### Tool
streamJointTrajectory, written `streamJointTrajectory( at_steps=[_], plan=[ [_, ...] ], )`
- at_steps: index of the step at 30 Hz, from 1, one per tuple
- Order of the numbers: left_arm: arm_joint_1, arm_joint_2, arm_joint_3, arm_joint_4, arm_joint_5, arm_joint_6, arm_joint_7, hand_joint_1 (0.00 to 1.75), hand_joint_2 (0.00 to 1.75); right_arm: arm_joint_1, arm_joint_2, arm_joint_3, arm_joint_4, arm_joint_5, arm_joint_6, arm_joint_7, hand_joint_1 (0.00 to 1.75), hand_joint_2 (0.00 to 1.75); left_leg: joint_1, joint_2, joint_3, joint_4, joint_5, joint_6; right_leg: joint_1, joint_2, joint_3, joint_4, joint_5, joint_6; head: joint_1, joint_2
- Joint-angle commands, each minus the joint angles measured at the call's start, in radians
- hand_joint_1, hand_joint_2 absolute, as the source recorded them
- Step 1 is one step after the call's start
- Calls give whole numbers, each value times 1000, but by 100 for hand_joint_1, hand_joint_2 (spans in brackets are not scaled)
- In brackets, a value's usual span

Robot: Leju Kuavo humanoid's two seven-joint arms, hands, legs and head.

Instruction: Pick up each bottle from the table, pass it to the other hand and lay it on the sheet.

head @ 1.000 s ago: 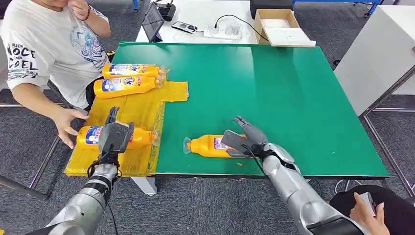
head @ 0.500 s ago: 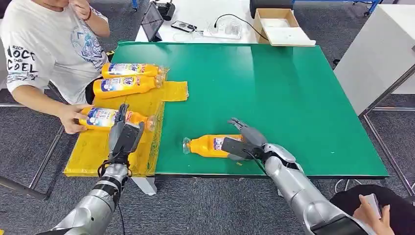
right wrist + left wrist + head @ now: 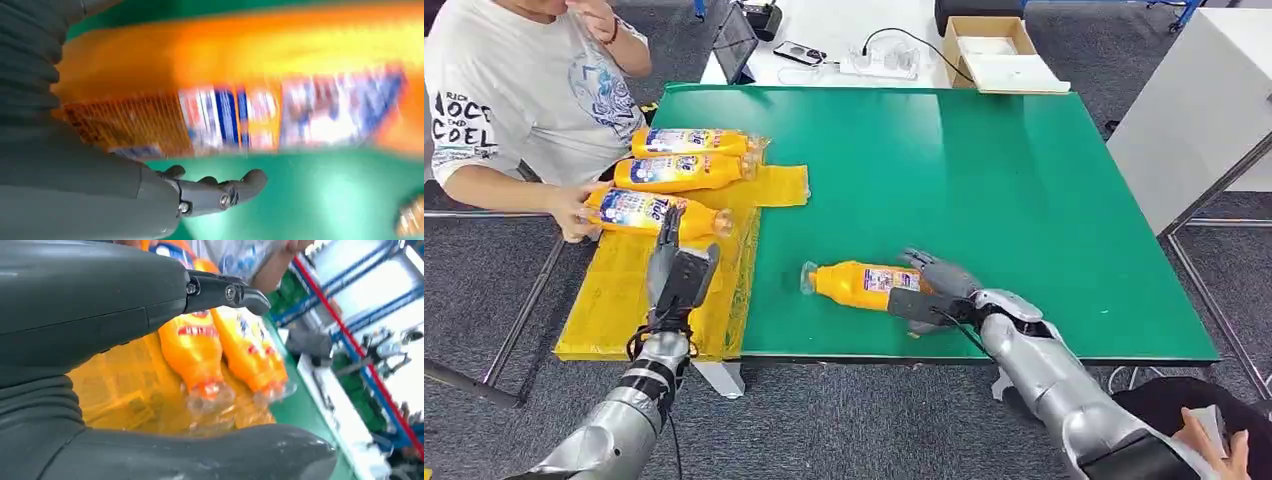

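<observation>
Right hand (image 3: pixel 934 292), fingers spread at the base of the last bottle (image 3: pixel 864 283) lying on the green table (image 3: pixel 1024 200); left hand (image 3: pixel 679 272), spread and empty, drawn back over the yellow sheet (image 3: pixel 614 300); third bottle (image 3: pixel 649 213), beyond it, shifted by a person's hand (image 3: pixel 576 215); handover pending.

This looks like a robotics lab or test room. A green tabletop (image 3: pixel 984 180) stands on grey carpet floor (image 3: pixel 844 420). Beyond it, far ahead of the right robot hand (image 3: pixel 934 290), a white desk (image 3: pixel 844 30) carries a tablet (image 3: pixel 736 42), a power strip with cable (image 3: pixel 879 62) and an open cardboard box (image 3: pixel 989 45). A person in a white T-shirt (image 3: pixel 514 90) sits beside the left robot hand (image 3: pixel 679 275). Blue metal framing (image 3: pixel 345 330) shows in the left wrist view.
</observation>
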Motion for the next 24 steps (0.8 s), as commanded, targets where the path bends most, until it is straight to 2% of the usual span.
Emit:
streamJointTrajectory(
  at_steps=[1, 2, 3, 4, 5, 6, 7, 8, 15, 17, 18, 24],
  plan=[
    [69, -13, -174, -239, 231, 42, 3, 0, 0, -87, -148, 312, 62, 13, 142, 160, 0, 175, 0, -1, -4, 1, 0, 1, 1, -1, -2, 0, 1, -1, 1, 0],
    [75, -17, -176, -249, 246, 19, 3, 0, 0, -80, -148, 319, 65, 16, 135, 172, 7, 175, 0, 0, -3, 1, 0, 1, 1, 0, -1, 0, 1, -1, 0, 0],
    [80, -23, -176, -259, 264, -1, 3, 0, 0, -70, -146, 327, 70, 13, 122, 180, 35, 175, 1, 2, -2, 0, -1, 1, 2, 1, 0, -1, 1, -2, 1, 0],
    [87, -28, -180, -273, 271, -14, 3, 0, 0, -61, -142, 331, 75, 15, 108, 192, 124, 175, 1, 0, -2, 0, 0, 1, 1, 0, -1, -1, 1, 0, 0, 0],
    [95, -32, -183, -287, 279, -29, 3, 0, 0, -48, -138, 329, 78, 11, 93, 197, 145, 175, 1, 1, -1, 0, -1, 1, 2, 0, 0, -2, 0, -1, 0, 0],
    [113, -38, -190, -315, 282, -38, 3, 0, 0, -34, -133, 329, 84, 9, 69, 204, 152, 175, 1, 1, -2, 0, 0, 1, 1, 0, -1, -1, 1, 0, 0, 0],
    [123, -41, -195, -334, 282, -42, 3, 0, 0, -19, -125, 315, 86, 5, 32, 215, 169, 175, 1, 0, -1, 0, 0, 1, 2, -1, 1, -2, 1, -1, 0, 0],
    [132, -46, -197, -347, 286, -49, 3, 0, 0, -8, -116, 310, 89, 3, 13, 217, 175, 175, 2, 1, -1, 0, 0, 1, 2, 1, 0, -2, 1, 0, 0, 0],
    [134, -45, -197, -350, 285, -49, 3, 0, 0, -11, -113, 310, 88, 3, 11, 217, 175, 175, 2, 5, 0, -1, 0, 0, 2, 2, -1, -3, 4, -3, 0, 0],
    [153, -47, -211, -380, 268, -62, 3, 0, 0, 13, -91, 275, 90, 1, -61, 225, 175, 175, 2, 4, 1, -1, 1, 1, 2, 2, -2, -3, 4, -3, 1, 0],
    [165, -51, -217, -390, 264, -70, 3, 0, 175, 25, -82, 268, 87, 9, -90, 235, 175, 175, 2, 4, 1, -1, 1, 1, 2, 2, -1, -2, 4, -2, 0, 0],
    [188, -66, -209, -405, 223, -88, 3, 0, 175, 86, -33, 163, 52, 48, -202, 244, 175, 175, 2, 10, 4, -2, 0, 1, 3, 6, 2, -4, 5, -3, 1, 0]
  ],
)
